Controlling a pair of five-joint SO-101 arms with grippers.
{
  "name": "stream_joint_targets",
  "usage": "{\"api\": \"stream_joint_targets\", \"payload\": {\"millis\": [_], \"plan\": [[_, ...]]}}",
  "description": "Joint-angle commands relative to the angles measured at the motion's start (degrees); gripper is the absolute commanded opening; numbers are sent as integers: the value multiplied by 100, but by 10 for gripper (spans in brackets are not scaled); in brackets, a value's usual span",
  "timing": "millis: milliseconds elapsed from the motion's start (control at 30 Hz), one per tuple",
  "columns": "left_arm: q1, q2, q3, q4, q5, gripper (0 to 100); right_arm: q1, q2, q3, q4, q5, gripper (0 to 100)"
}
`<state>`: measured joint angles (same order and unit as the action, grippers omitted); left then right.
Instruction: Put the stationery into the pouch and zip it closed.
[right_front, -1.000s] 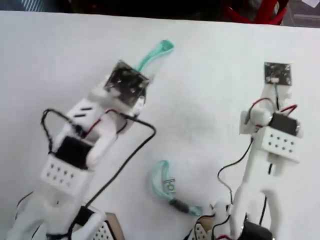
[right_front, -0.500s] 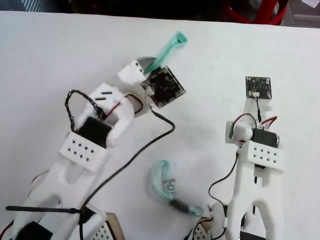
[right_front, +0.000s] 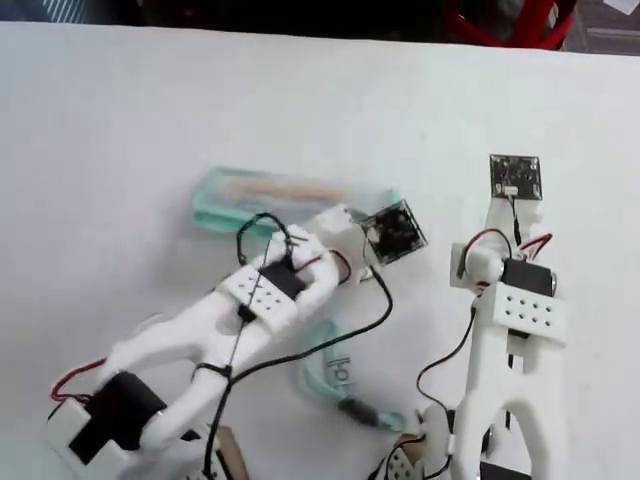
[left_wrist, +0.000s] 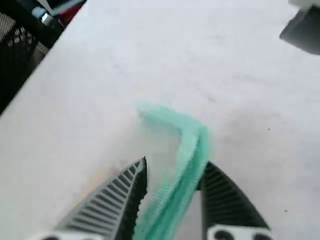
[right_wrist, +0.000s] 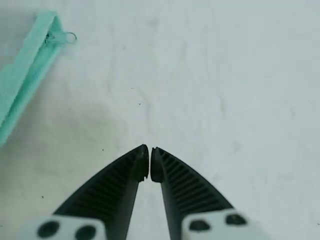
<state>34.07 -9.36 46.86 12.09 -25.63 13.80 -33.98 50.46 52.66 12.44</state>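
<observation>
**Pouch pinned, zip pull within reach.** My left gripper (left_wrist: 175, 165) holds the 3 o'clock end of the mint-green pouch (right_front: 270, 195). The pouch lies on the white table (right_front: 120, 100) with its long axis running 9 to 3 o'clock in the high view. The toothed fingers stand on either side of the pouch's folded edge, and I judge them pressed onto it.

My right gripper (right_wrist: 150, 155) hangs over bare table with its fingers together and nothing between them. It is at about 3 o'clock from the pouch, a little apart from it. The zip pull (right_wrist: 70, 36) sits at the pouch corner facing this gripper, so I judge the right arm better placed to zip while the left pins the pouch. I cannot tell how far the zip is drawn.

Through the pouch's clear wall shows something long and orange (right_front: 285, 188), lying along the same axis and too blurred to name. At about 6 o'clock from the pouch, a mint-green loop with a dark end (right_front: 335, 378) lies outside it, crossed by a black cable (right_front: 387, 300). If that loop counts as stationery, packing is not yet done.
</observation>
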Motion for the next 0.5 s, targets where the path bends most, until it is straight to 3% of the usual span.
{"api": "stream_joint_targets", "payload": {"millis": [0,133,333,467], "plan": [[-4,-31,-677,677,897,246,163,-154,-35,-66,0,24],[251,-22,-1591,2215,1609,277,189,-154,-35,-66,0,24],[593,-31,-3279,4264,905,233,189,-154,-35,-66,9,24],[251,-92,-5134,5837,879,149,163,-154,-53,-66,9,24]]}}
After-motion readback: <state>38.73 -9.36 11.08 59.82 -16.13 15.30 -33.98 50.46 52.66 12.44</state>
